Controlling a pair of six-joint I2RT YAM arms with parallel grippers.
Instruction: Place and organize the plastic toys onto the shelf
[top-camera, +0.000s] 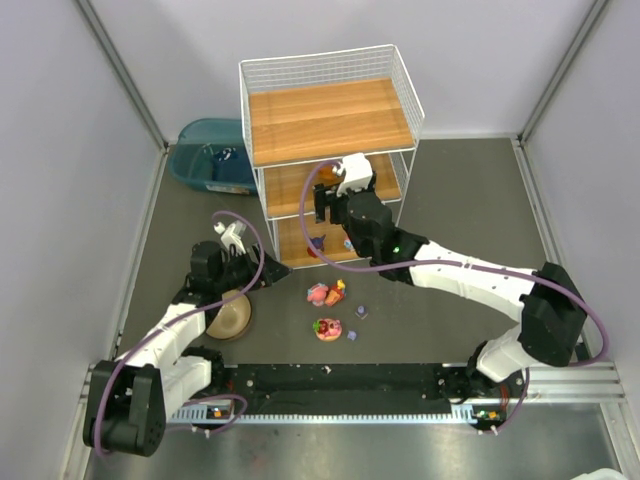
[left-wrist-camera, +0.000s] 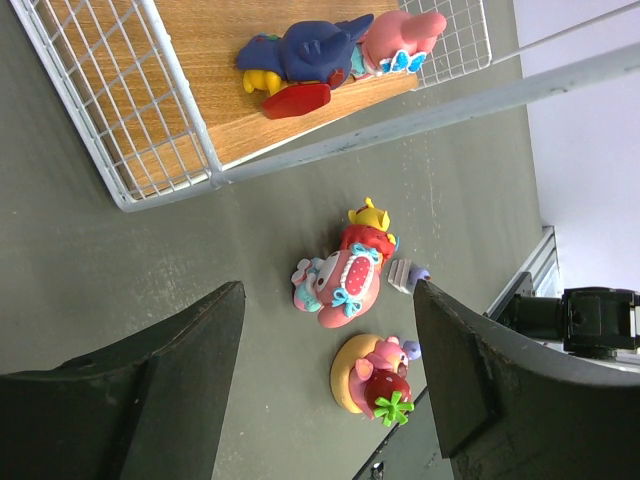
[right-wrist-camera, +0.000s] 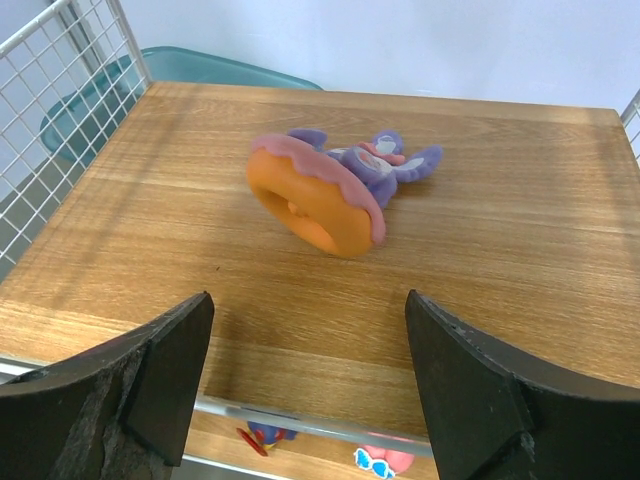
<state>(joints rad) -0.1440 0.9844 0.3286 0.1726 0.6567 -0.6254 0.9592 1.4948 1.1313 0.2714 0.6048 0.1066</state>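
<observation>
While my right gripper (top-camera: 325, 203) reaches into the middle tier of the shelf (top-camera: 330, 120), its fingers (right-wrist-camera: 160, 370) are spread wide with nothing between them, hovering over the front edge of the middle board (right-wrist-camera: 500, 230). Just ahead of them on that board lies an orange ring toy (right-wrist-camera: 315, 205) with a pink top. It is tipped up on its edge against a purple long-eared figurine (right-wrist-camera: 385, 160), which lies on its side touching it. Through the wire mesh on the left I see the teal bin (right-wrist-camera: 200, 65), which stands on the table (top-camera: 450, 200) beside the shelf. My left gripper (left-wrist-camera: 330, 290) is low over the table in front of the shelf's bottom tier, also splayed wide and holding nothing. Between its fingers (left-wrist-camera: 190, 340) I see a spotted pink figurine (left-wrist-camera: 340, 280) with blue bows lying on the table. A red and yellow part sits at its far end, and a small purple and white piece (left-wrist-camera: 405, 275) lies just beside it. Closer to my fingers lies a yellow disc toy (left-wrist-camera: 372, 385) carrying a pink figure, a strawberry and a green flower. On the bottom board (left-wrist-camera: 190, 50) two toys lie slightly apart: a dark blue figurine (left-wrist-camera: 310, 50) with a red part and a pale pink toy (left-wrist-camera: 400, 35) with a blue bow. A tan bowl (top-camera: 232, 318) sits on the table, partly hidden by my left arm and apart from the toys.
</observation>
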